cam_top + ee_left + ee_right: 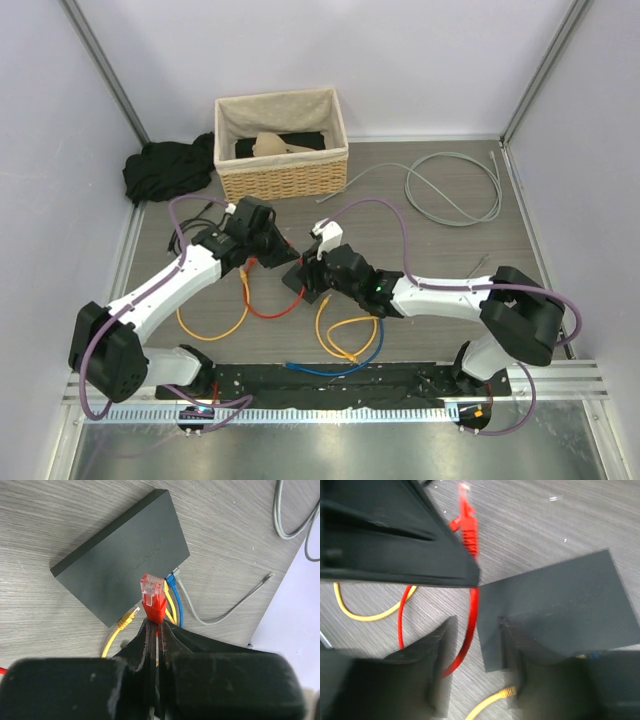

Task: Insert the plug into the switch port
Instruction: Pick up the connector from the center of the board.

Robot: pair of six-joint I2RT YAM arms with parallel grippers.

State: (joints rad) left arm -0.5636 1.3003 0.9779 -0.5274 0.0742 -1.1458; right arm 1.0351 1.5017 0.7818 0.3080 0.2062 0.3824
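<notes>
Red plug (pixel 152 592) in L end effector (pixel 158 628), just by dk-grey switch (pixel 115 562).

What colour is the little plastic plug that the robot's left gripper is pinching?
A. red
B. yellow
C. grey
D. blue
A: in the left wrist view the left gripper is shut on the red plastic plug, holding it just in front of the flat dark-grey switch box. The blue and yellow plugs sit at the box's edge, not in the fingers.
</notes>
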